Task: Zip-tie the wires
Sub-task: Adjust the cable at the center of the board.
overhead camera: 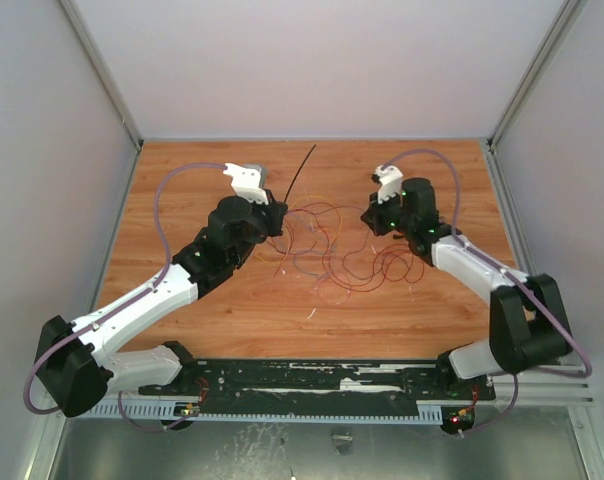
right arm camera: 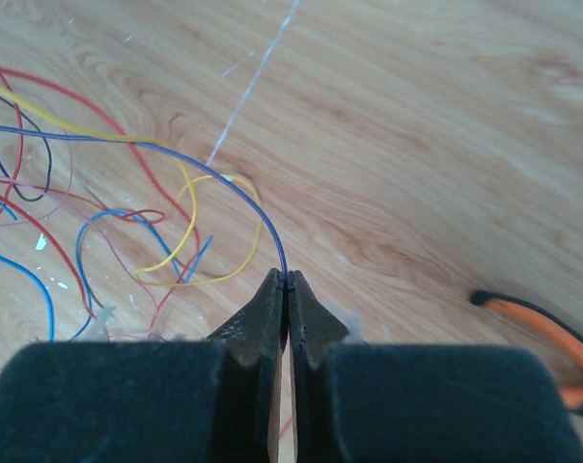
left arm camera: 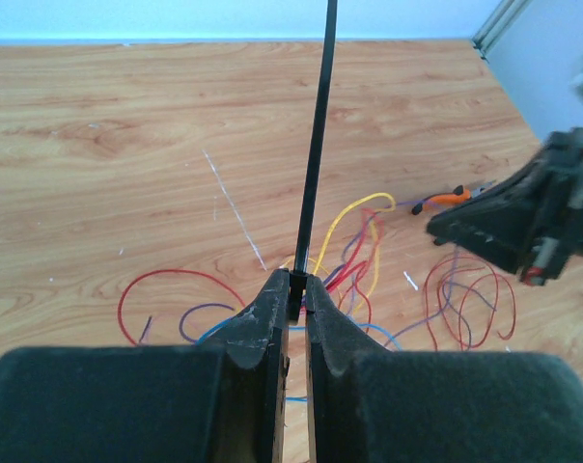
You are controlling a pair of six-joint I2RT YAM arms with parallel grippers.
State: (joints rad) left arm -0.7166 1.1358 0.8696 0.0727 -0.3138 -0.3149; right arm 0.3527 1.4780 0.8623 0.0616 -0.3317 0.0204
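Note:
The wires [overhead camera: 332, 250] lie in a loose tangle of red, blue, yellow and purple loops on the wooden table between the two arms. My left gripper [overhead camera: 279, 218] is at the tangle's left edge, shut on the zip tie [overhead camera: 300, 175], which points up and away toward the back. In the left wrist view the jaws [left arm camera: 297, 285] pinch the head end of the black zip tie [left arm camera: 316, 125] above the wires [left arm camera: 354, 260]. My right gripper [overhead camera: 367, 213] is at the tangle's right side. Its jaws [right arm camera: 287, 282] are shut on a thin blue wire [right arm camera: 243, 198] that arcs off to the left.
Orange-handled pliers [right arm camera: 538, 323] lie on the table to the right of the right gripper, and they show beside the right arm in the left wrist view [left arm camera: 451, 198]. Small white scraps [overhead camera: 310, 314] dot the wood. Grey enclosure walls [overhead camera: 42, 150] bound the table on three sides.

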